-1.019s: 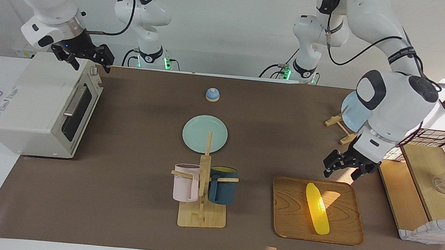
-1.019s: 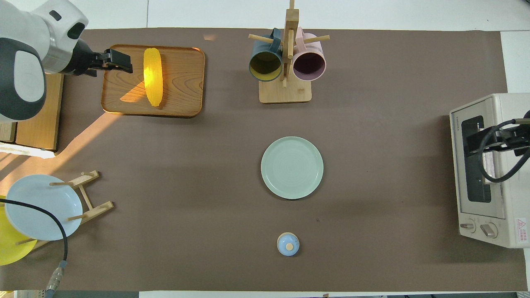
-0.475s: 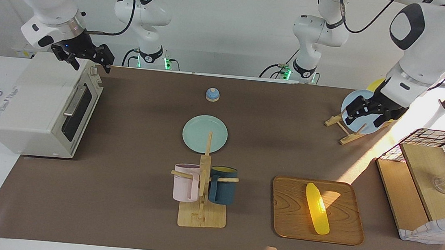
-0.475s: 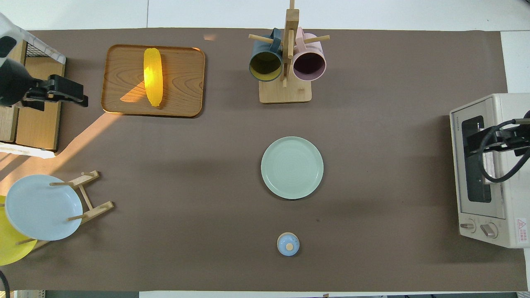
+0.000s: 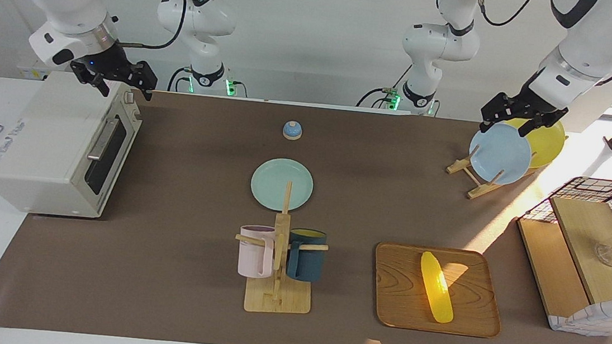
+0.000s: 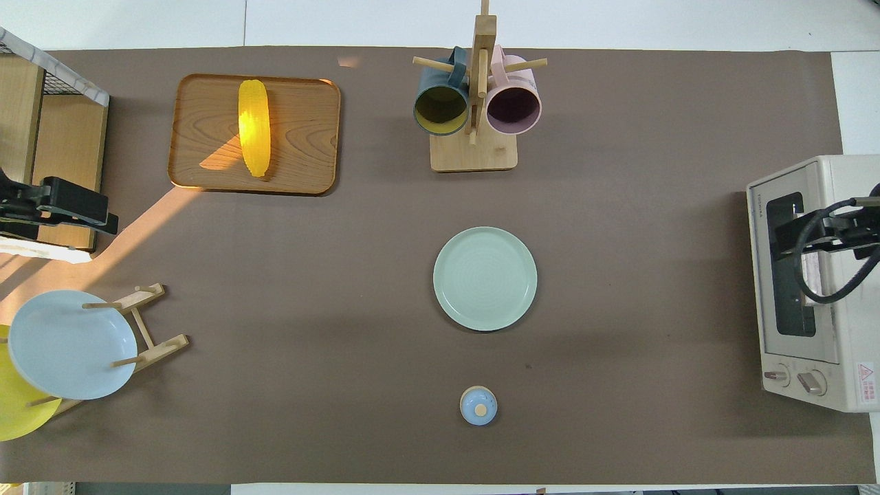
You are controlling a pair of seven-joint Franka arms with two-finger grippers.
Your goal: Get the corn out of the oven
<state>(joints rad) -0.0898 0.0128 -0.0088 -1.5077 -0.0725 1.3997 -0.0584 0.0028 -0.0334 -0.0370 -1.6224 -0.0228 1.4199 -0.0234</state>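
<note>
The yellow corn (image 5: 437, 287) (image 6: 254, 128) lies lengthwise on a wooden tray (image 5: 471, 317) (image 6: 302, 144), toward the left arm's end of the table and away from the robots. The cream oven (image 5: 45, 141) (image 6: 835, 282) stands at the right arm's end with its glass door closed. My right gripper (image 5: 118, 82) (image 6: 790, 237) hangs open just over the oven's top edge, nothing between its fingers. My left gripper (image 5: 519, 114) (image 6: 103, 212) is open and empty in the air between the tray and the plate rack, well clear of the tray.
A plate rack (image 5: 476, 180) with a blue plate (image 5: 499, 157) and a yellow plate (image 5: 546, 140) stands at the left arm's end. A wire-and-wood basket (image 5: 594, 244) sits beside the tray. A mug rack (image 5: 279, 259), a green plate (image 5: 281, 184) and a small blue bell (image 5: 292, 130) occupy the middle.
The left arm has lifted away from beside the tray and drawn back toward the robots, ending short of the plate rack. The corn, the oven and the right arm have not moved.
</note>
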